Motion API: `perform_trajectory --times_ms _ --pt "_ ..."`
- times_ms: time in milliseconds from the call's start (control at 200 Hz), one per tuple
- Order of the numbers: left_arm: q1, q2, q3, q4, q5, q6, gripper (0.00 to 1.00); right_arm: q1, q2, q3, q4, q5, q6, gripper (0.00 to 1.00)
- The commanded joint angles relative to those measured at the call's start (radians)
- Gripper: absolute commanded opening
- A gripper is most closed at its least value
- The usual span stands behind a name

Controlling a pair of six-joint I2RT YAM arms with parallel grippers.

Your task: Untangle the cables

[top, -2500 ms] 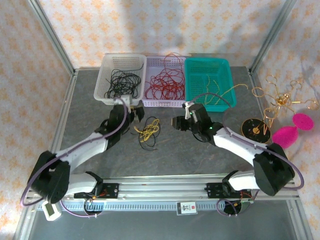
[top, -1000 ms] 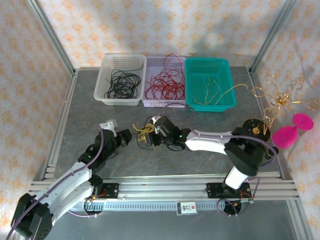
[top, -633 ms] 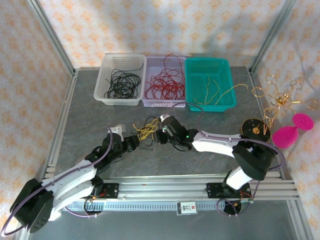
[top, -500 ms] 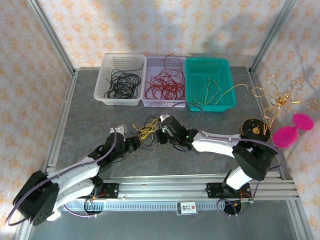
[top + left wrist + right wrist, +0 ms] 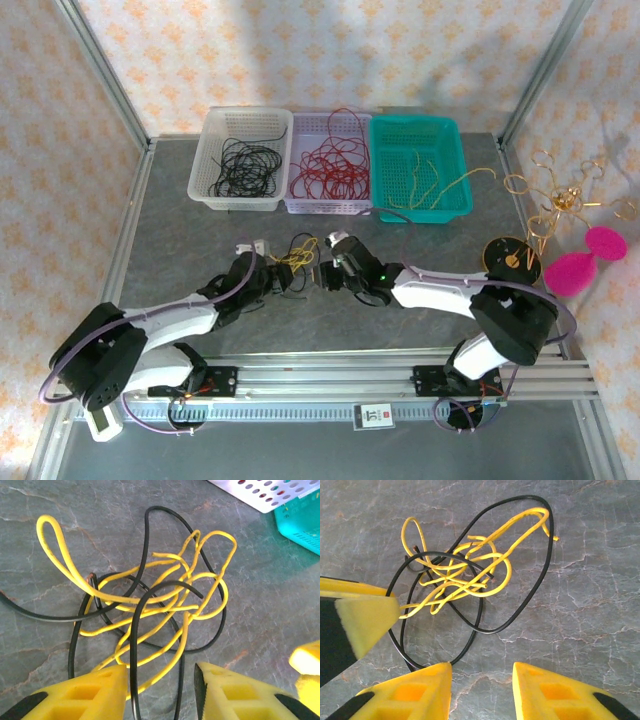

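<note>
Yellow and black cables (image 5: 150, 597) lie tangled at centre on the grey counter (image 5: 260, 595). Left gripper (image 5: 160, 680) at 6 o'clock, jaws apart, strands running between them. Lilac basket (image 5: 270, 492) at 1 o'clock; teal basket (image 5: 302, 522) at 2 o'clock.

Yellow and black cables (image 5: 462, 577), knotted together, lying flat on grey tabletop (image 5: 580, 630)

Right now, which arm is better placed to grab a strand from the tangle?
Left, likely. Black and yellow strands of the cables lie inside the open left end effector; the right end effector is open over bare table, tangle ahead.
</note>
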Motion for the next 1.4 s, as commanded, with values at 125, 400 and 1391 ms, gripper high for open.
perform_trajectory --times_ms 125,400,1391 --pt "-0.008 0.069 0.051 0.012 -0.052 0.015 0.36 -0.01 -0.022 -0.02 0.033 0.009 -0.004 0.37" --pt "-0.014 0.099 0.066 -0.004 -0.083 0.026 0.28 -0.011 -0.025 -0.032 0.044 0.012 0.001 0.37" --pt "-0.121 -0.359 0.39 -0.315 -0.004 0.283 0.0 -0.034 -0.26 -0.098 0.441 -0.527 -0.42 0.62"
